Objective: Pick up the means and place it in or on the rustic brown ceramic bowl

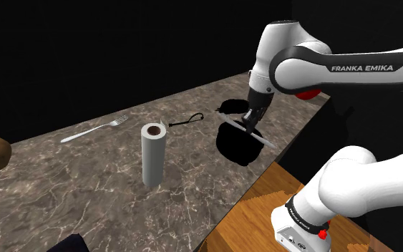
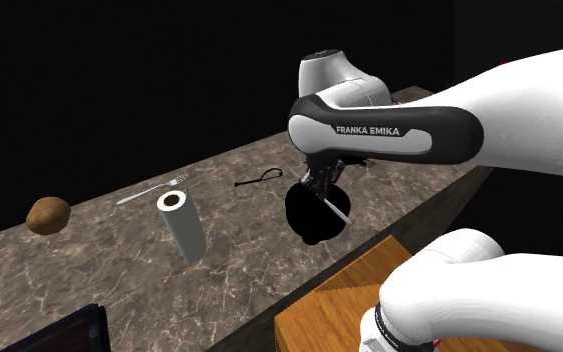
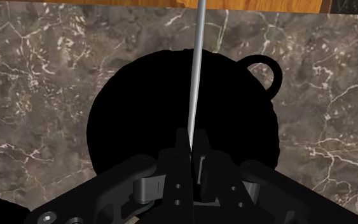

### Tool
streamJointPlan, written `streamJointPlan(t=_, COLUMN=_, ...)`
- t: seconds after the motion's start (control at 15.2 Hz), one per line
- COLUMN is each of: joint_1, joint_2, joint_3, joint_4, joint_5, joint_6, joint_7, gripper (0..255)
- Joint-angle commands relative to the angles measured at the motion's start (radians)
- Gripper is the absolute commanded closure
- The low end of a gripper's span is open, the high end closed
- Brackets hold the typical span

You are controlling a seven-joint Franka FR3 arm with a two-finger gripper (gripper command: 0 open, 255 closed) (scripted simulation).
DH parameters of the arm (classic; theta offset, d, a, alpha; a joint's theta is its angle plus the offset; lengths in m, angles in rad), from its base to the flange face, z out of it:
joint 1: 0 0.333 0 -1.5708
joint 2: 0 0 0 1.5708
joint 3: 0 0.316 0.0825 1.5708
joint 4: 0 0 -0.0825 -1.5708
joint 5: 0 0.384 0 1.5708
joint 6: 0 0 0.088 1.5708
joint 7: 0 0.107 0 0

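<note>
The claw (image 1: 251, 118) is clamped narrow on the thin grey utensil (image 1: 258, 136), whose free end juts toward 4 o'clock in the shoulder view; it hangs directly over the black bowl (image 1: 234, 149); the placing step, I judge; next calls for lowering, then letting go.

1. The rod (image 1: 260, 139) is thin, straight and pale grey. The gripper (image 1: 248, 119) clasps it, and it hangs slanted above the bowl.
2. The bowl (image 1: 234, 148) is round and drawn all black. It stands on the marbled surface (image 1: 85, 186) near the edge, right under the rod.
</note>
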Motion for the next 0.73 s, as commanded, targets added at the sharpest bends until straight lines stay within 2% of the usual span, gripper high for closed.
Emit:
streamJointPlan(t=0.0, joint_1=-0.001, joint_2=0.007, joint_3=0.0, joint_4=-0.022, joint_5=-0.001, joint_6=0.03, joint_7=-0.001, gripper=255)
streamJointPlan(t=0.46, joint_1=-0.001, joint_2=0.007, joint_3=0.0, joint_4=-0.022, joint_5=-0.001, joint_6=0.03, joint_7=-0.001, gripper=255)
streamJointPlan(t=0.53, joint_1=-0.001, joint_2=0.007, joint_3=0.0, joint_4=-0.022, joint_5=-0.001, joint_6=0.03, joint_7=-0.001, gripper=0)
streamJointPlan(t=0.66, joint_1=-0.001, joint_2=0.007, joint_3=0.0, joint_4=-0.022, joint_5=-0.001, joint_6=0.03, joint_7=-0.001, gripper=0)
